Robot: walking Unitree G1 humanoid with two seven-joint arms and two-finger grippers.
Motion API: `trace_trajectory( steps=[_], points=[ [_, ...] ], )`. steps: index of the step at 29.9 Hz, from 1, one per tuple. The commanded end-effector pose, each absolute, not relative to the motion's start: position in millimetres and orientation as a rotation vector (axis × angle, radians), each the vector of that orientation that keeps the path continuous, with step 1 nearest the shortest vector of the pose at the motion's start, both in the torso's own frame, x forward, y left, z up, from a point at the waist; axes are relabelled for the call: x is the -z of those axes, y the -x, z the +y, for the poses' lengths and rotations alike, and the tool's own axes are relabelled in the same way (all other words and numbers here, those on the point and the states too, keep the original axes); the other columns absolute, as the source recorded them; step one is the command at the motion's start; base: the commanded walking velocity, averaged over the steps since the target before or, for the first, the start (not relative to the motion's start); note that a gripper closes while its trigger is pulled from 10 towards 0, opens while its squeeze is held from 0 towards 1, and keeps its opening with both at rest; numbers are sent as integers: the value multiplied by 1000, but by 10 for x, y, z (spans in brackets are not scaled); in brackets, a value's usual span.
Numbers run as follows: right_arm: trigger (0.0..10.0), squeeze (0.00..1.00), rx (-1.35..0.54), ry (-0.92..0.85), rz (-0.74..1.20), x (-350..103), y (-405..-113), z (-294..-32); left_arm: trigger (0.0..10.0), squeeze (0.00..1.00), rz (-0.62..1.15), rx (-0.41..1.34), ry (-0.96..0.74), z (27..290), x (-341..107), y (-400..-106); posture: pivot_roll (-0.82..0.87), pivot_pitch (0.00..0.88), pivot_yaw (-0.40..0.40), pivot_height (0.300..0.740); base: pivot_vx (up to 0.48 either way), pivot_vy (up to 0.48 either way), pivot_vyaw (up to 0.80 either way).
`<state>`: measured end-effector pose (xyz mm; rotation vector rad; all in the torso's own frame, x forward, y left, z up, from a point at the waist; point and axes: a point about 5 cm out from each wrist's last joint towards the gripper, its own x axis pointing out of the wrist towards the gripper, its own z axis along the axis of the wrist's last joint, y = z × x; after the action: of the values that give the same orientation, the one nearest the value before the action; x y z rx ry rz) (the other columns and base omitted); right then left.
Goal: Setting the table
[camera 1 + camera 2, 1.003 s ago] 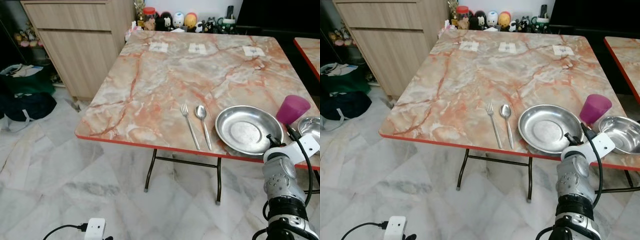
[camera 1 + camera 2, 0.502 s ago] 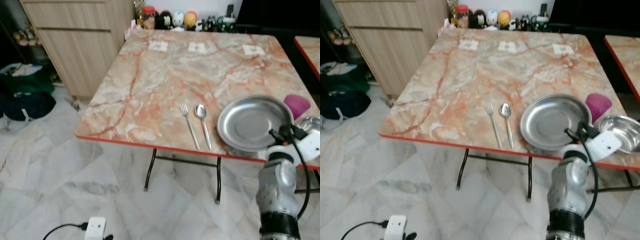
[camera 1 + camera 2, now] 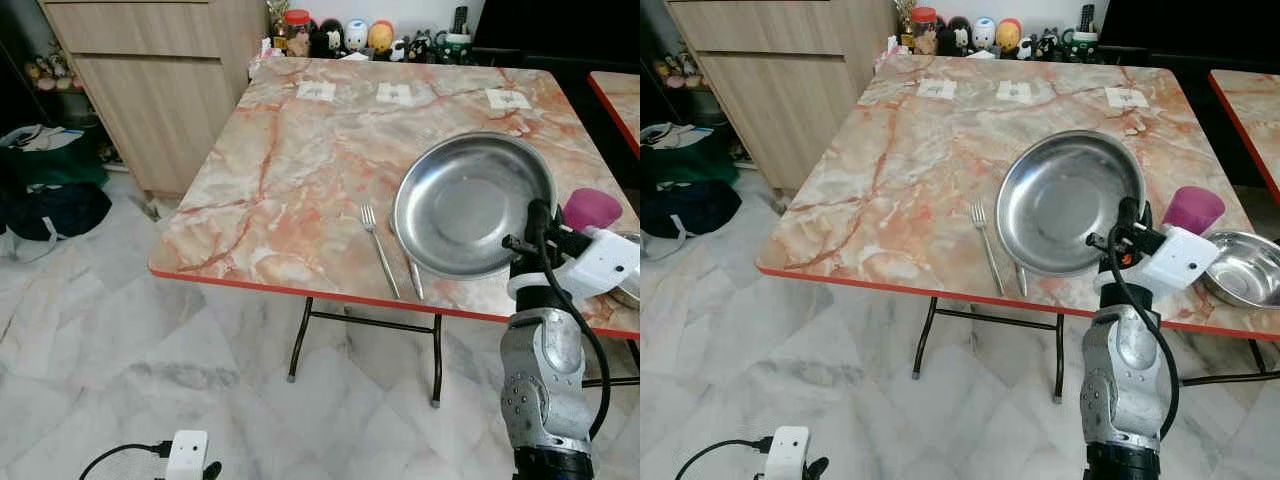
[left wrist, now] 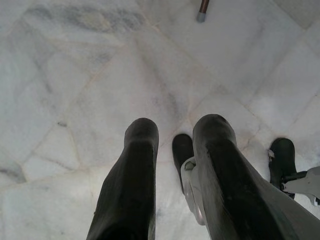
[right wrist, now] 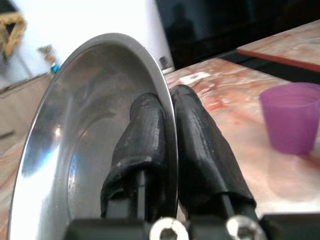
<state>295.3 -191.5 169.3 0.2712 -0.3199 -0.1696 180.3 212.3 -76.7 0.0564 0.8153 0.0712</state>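
Observation:
My right gripper (image 3: 535,225) is shut on the right rim of a round steel plate (image 3: 470,205). It holds the plate tilted above the marble table (image 3: 300,170). In the right wrist view one finger (image 5: 145,130) lies inside the plate (image 5: 75,130) and the other presses its outer side. A fork (image 3: 378,250) lies on the table left of the plate. The spoon (image 3: 414,278) beside it is partly hidden under the plate. A purple cup (image 3: 592,208) and a steel bowl (image 3: 1245,268) stand at the right. My left gripper (image 4: 175,135) hangs open over the floor.
A wooden cabinet (image 3: 150,80) stands left of the table, with dark bags (image 3: 50,200) on the floor beside it. Figurines (image 3: 360,38) and white cards (image 3: 395,94) line the table's far edge. A second table (image 3: 615,95) is at the right. The white device (image 3: 187,455) above the tiles is part of my left gripper.
The right gripper has lifted the plate off the table, tipped it up and carried it left, over the spoon. The cup, bowl and fork have stayed put.

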Motion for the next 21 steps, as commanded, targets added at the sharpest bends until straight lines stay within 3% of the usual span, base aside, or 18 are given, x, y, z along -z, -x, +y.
trace_trajectory(
  steps=[1, 9, 13, 21],
  points=[
    [10000, 0, 113, -239, -333, -1744, -2931, -1824, 10000, 0, 823, -93, -52, 2171, 778, -1759, -67, 80, 8, 740, 0, 0, 0],
    [10000, 0, 85, -219, -323, -1794, -2912, -1751, 10000, 0, 833, -76, -65, 2135, 799, -1729, -75, 56, 4, 740, 0, -375, 0],
    [10000, 0, 78, -225, -328, -1805, -2894, -1744, 10000, 0, 837, -75, -61, 2113, 811, -1711, -74, 42, 0, 740, 0, -444, -738],
    [10000, 0, 10, -163, -381, -1954, -2890, -1626, 10000, 0, 841, -78, -58, 2133, 811, -1707, -86, 16, -8, 740, 0, -423, 0]
  ],
)
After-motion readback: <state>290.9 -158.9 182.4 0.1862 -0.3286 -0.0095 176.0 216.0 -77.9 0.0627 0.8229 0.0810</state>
